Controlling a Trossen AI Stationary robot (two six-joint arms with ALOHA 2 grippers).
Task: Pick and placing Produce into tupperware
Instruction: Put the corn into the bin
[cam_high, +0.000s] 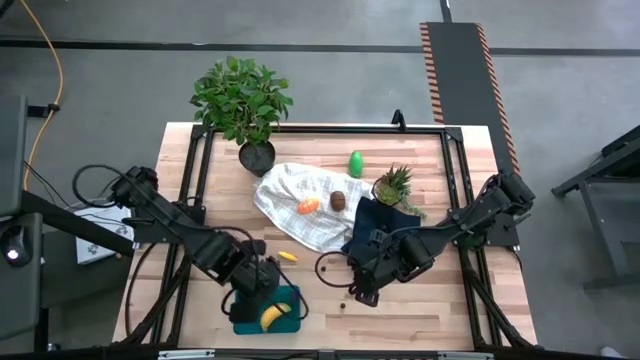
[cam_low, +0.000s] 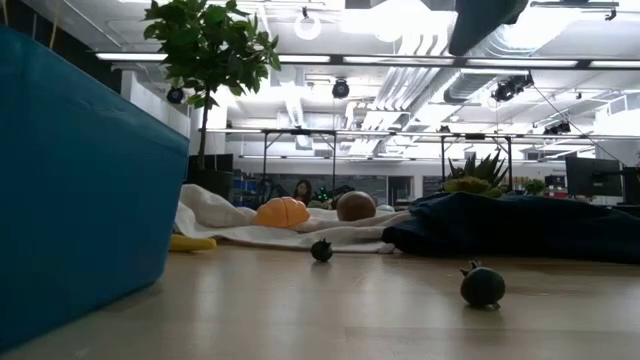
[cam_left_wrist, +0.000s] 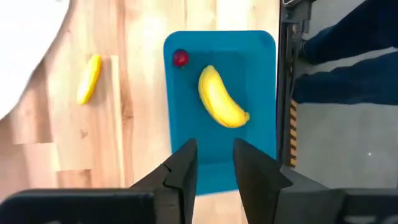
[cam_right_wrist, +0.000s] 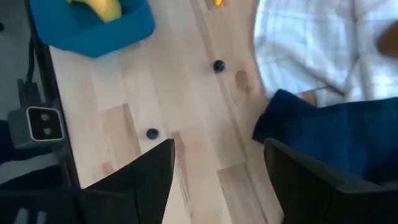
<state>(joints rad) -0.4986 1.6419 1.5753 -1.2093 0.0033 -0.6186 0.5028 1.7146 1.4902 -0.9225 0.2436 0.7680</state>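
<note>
- My left hand (cam_left_wrist: 214, 165) hovers over the tupperware (cam_left_wrist: 261, 93), fingers narrowed with a gap between them and pinching nothing; I judge it has nothing left to carry here.
- The banana (cam_left_wrist: 222, 98) and a red bit (cam_left_wrist: 180, 58) lie inside.
- My right hand (cam_right_wrist: 217, 165) moves spread and empty above the table (cam_right_wrist: 186, 112), near the dark bits (cam_right_wrist: 152, 133), likely next.
- A small yellow piece (cam_left_wrist: 89, 78) lies on the table beside the tupperware.

Teal tupperware (cam_left_wrist: 264, 93) at near table edge contains a banana (cam_left_wrist: 221, 99) and red bit (cam_left_wrist: 180, 58). Orange piece (cam_high: 308, 206) and kiwi (cam_high: 338, 201) lie on white cloth (cam_high: 290, 215).
</note>
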